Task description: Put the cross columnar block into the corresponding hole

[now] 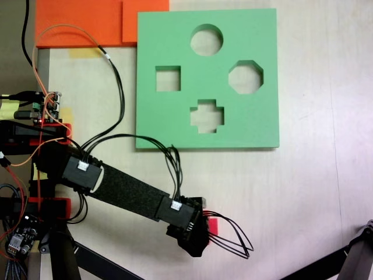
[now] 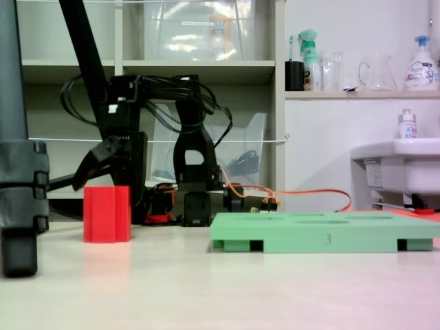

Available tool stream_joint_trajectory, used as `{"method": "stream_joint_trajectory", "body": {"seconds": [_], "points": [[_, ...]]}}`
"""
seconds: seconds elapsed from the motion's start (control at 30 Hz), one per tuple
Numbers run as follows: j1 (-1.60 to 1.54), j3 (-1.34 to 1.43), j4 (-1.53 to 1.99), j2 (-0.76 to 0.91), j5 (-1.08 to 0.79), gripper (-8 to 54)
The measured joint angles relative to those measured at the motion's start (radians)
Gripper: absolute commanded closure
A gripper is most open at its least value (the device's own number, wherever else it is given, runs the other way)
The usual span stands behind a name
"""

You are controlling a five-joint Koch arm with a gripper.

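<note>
Tool (image 2: 88, 180) hangs parted just above the cross columnar block (image 2: 107, 214), gripping nothing; block stands upright on the tabletop (image 2: 227, 289), left of the green board (image 2: 323, 237) with its plus-shaped hole (image 1: 207, 115).

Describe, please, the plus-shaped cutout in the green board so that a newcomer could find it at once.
In the fixed view from above, find the flat green square board on the pale table. Four holes are cut through it; the plus-shaped cutout is the one nearest the board's lower edge. Its neighbours are a circle, a square and an octagon; it alone has four notched-in corners.
</note>
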Motion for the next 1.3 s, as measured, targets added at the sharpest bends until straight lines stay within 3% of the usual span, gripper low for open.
{"method": "stream_joint_trajectory", "body": {"seconds": [0.13, 0.23, 0.3, 0.37, 0.47, 0.73, 0.97, 1.3], "points": [[-0.014, 0.0, -0.002, -0.017, -0.041, -6.4], [-0.009, -0.005, -0.005, -0.031, -0.055, 10.5], [-0.011, -0.005, -0.003, -0.023, -0.054, 15.4], [0.012, 0.009, -0.003, -0.021, -0.052, 24.5], [0.029, 0.044, -0.006, -0.018, -0.055, 30.3], [0.023, 0.046, -0.006, -0.017, -0.075, 31.8], [-0.055, 0.072, 0.044, 0.11, -0.064, 31.8], [-0.41, 0.08, 0.106, 0.354, 0.391, 31.9]]}}
